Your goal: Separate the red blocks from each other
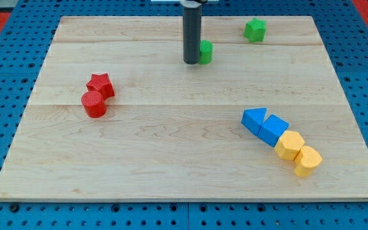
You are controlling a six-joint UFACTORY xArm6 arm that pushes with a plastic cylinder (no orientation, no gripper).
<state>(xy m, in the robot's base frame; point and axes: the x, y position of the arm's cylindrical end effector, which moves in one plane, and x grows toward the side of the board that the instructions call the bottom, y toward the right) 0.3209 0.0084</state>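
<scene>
A red star block (100,84) and a red cylinder block (94,104) sit touching each other at the view's left on the wooden board (171,160), the star just above the cylinder. My tip (191,61) is at the view's top centre, far to the right of the red blocks. It stands right against the left side of a green block (206,52).
A green star block (255,29) lies at the view's top right. Two blue blocks (254,120) (273,130) and two yellow blocks (290,145) (308,160) form a diagonal row at the lower right. Blue pegboard surrounds the board.
</scene>
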